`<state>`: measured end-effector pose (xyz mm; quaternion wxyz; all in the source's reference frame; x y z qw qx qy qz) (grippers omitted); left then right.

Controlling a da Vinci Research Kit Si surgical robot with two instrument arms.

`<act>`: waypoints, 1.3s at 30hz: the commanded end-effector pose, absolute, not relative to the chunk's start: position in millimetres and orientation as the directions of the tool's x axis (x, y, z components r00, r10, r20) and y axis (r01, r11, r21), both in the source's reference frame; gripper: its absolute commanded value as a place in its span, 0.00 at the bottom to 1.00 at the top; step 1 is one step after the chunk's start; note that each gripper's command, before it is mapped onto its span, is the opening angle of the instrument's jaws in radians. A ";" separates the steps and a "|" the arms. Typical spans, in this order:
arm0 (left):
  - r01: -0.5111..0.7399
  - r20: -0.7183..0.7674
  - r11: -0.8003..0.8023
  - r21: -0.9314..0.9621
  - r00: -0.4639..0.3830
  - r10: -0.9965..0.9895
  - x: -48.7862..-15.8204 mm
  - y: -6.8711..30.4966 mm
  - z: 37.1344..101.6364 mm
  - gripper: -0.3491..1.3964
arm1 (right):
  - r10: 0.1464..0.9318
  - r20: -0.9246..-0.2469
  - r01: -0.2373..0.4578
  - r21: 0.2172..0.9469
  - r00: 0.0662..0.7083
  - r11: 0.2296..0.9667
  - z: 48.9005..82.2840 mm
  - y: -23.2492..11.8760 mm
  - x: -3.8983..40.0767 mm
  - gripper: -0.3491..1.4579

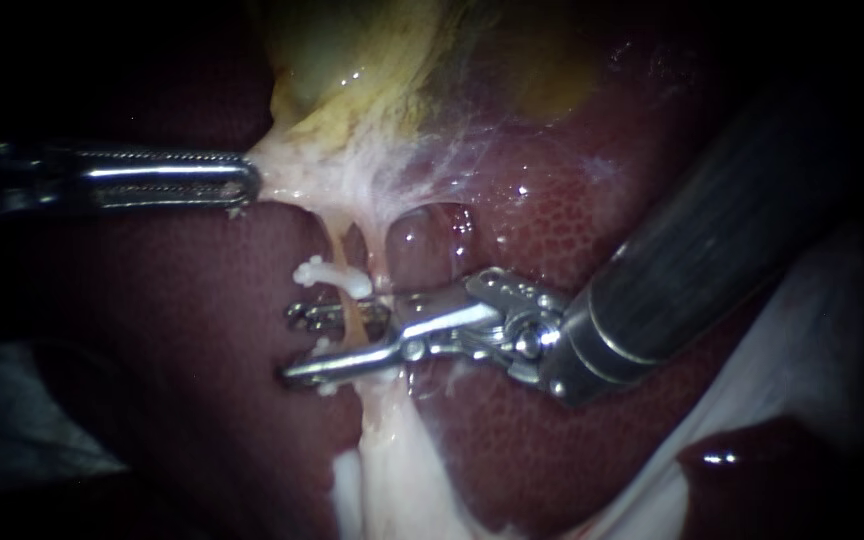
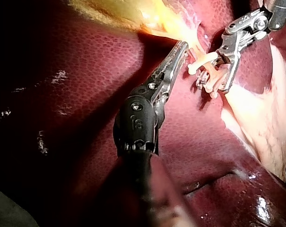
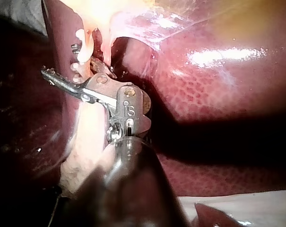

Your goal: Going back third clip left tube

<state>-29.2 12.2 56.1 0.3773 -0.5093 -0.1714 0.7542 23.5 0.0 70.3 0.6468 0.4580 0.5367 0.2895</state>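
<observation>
- We can read no label, brand, number or sign on the liver (image 1: 202,400), the gallbladder (image 1: 352,60), the tube (image 1: 352,320) or the clips (image 1: 327,272).
- In the left wrist view, our left instrument (image 2: 181,47) bears a small stamped mark (image 2: 137,122) on the dark housing just behind the hinge of its jaws. We leave it unread.
- In the right wrist view, our right instrument (image 1: 290,345) bears a similar mark (image 3: 128,109) on the metal plate just behind its jaws, ahead of the shaft's end. We leave that unread too.
- In the endoscope view, a row of small round pits (image 1: 514,289) runs along the link behind the right instrument's jaws. These are not characters.
</observation>
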 end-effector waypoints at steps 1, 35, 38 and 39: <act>-0.394 -0.639 -0.657 -0.643 -0.196 0.744 -29.1 12.2 56.0 0.00 | 0.865 -0.433 0.114 0.901 0.256 0.417 70.3 0.0 23.0 0.47; -0.391 -0.638 -0.656 -0.645 -0.197 0.744 -28.6 12.2 55.7 0.00 | 0.315 -0.885 0.055 0.353 0.344 0.934 60.1 2.4 4.0 0.47; -0.391 -0.638 -0.657 -0.645 -0.197 0.744 -28.6 12.2 55.8 0.00 | 0.309 -0.887 0.058 0.348 0.344 0.936 60.2 2.4 3.8 0.47; -0.391 -0.639 -0.657 -0.644 -0.197 0.744 -28.7 12.2 55.9 0.00 | 0.309 -0.887 0.058 0.348 0.344 0.936 60.2 2.4 3.8 0.47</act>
